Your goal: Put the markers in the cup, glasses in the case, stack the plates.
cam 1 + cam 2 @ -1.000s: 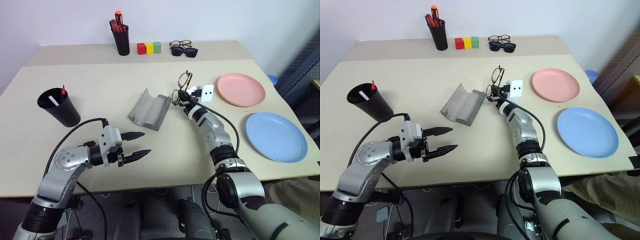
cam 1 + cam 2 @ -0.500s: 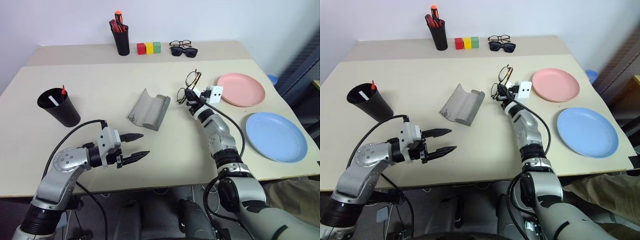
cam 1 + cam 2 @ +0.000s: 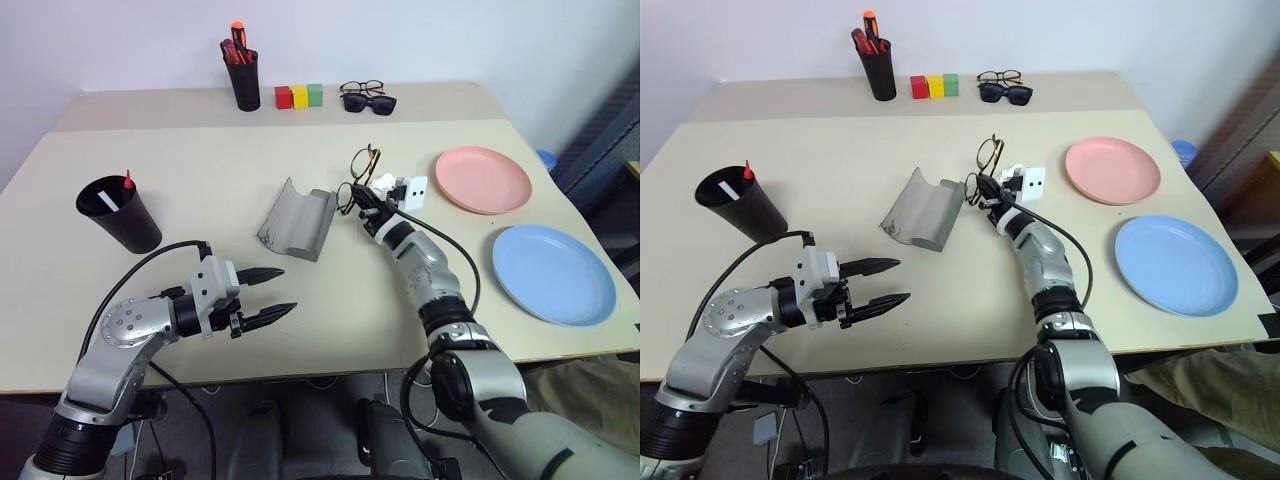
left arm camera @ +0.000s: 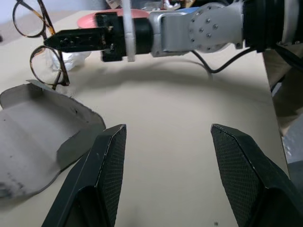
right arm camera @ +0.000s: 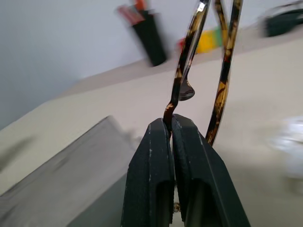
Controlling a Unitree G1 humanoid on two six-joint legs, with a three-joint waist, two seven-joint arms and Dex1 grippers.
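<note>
The right gripper (image 3: 987,193) was pinched shut on the glasses (image 3: 987,165), lenses upright above it, the open case (image 3: 923,209) just beside; they needed laying flat inside

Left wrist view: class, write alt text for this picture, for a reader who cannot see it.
The right gripper, shut on the glasses, holds them up beside the edge of the open grey case lying on the beige table. In the foreground, the left gripper stands open, its two black fingers apart and holding nothing.
</note>
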